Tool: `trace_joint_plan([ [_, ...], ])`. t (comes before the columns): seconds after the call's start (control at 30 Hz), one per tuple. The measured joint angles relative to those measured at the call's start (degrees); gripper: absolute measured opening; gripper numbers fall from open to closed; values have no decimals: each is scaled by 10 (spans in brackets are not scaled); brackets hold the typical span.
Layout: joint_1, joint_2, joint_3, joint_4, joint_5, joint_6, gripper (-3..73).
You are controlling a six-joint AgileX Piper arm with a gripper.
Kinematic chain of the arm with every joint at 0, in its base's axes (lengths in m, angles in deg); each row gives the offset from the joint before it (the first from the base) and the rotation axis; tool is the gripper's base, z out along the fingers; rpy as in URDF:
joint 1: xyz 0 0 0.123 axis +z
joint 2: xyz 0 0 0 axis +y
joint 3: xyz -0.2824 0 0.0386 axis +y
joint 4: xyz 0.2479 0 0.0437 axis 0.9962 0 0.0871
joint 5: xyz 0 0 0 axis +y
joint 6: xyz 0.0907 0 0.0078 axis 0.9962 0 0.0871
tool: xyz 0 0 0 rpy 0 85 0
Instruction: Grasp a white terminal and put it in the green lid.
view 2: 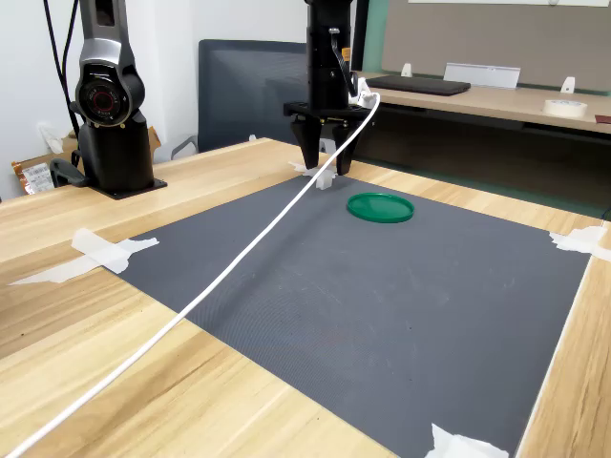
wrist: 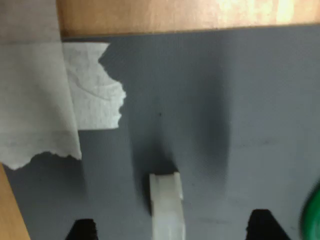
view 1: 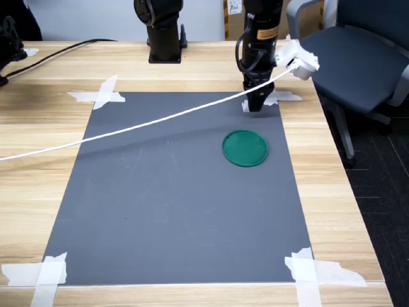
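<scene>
The white terminal [wrist: 166, 205], a small, slightly translucent plastic block, is lying on the grey mat near its taped corner, well apart from the lid. The green lid [view 1: 245, 148], a flat round dark-green disc with a low rim, is lying flat on the mat, empty.

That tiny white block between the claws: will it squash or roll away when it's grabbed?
The white terminal looks like hard, boxy plastic, so it probably won't squash or roll. Being so small, it's likely very light and could skid on the mat if the open gripper closes off-centre.
</scene>
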Motion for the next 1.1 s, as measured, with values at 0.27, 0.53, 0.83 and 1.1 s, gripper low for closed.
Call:
trace_joint_plan([
  [0.27, 0, 16, 0, 2, -4, 0, 554],
  [0.53, 0, 28, 0, 4, -5, 0, 519],
  [0.83, 0, 31, 0, 4, -8, 1, 441],
  [1.1, 0, 31, 0, 4, -8, 9, 188],
])
